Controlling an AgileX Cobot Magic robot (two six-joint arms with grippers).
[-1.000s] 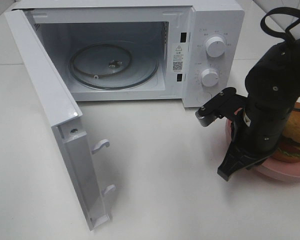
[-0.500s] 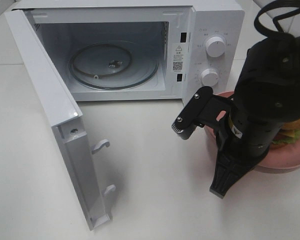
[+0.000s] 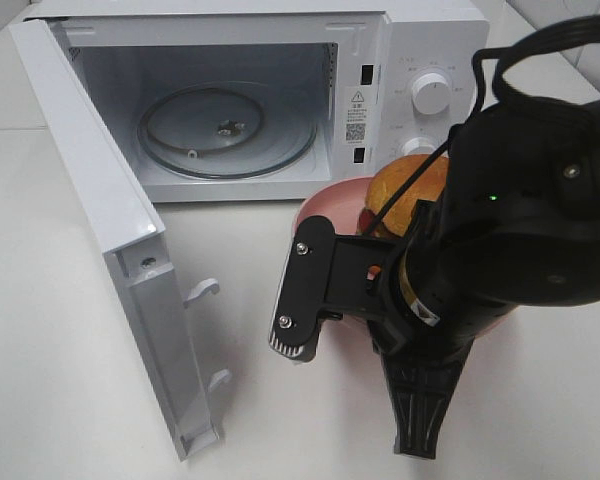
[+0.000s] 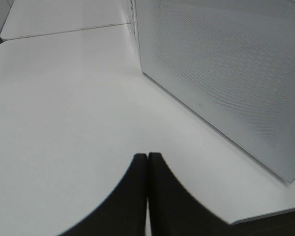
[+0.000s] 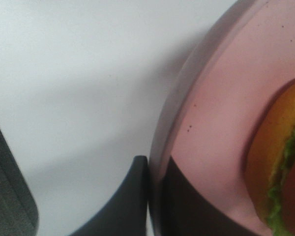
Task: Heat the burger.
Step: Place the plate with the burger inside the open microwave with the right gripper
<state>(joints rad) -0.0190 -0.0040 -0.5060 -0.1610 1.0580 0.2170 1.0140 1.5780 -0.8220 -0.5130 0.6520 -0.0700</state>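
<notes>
The burger (image 3: 405, 190), with its golden bun and green lettuce (image 5: 280, 191), sits on a pink plate (image 3: 330, 205) just in front of the microwave's control panel. My right gripper (image 5: 148, 162) is shut on the plate's rim (image 5: 187, 93), one finger on each side of it. The black right arm (image 3: 520, 200) covers most of the plate and the burger's near side in the exterior view. In the left wrist view my left gripper (image 4: 147, 156) is shut with nothing in it, well above the white table.
The white microwave (image 3: 420, 40) stands at the back, its door (image 3: 80, 170) swung wide open to the left. A glass turntable (image 3: 225, 130) lies inside. The door's perforated panel (image 4: 226, 73) is close beside my left gripper.
My right arm has carried the pink plate with the burger leftward and up, from the right edge of the table to just in front of the microwave. The left gripper's earlier state is not shown.
</notes>
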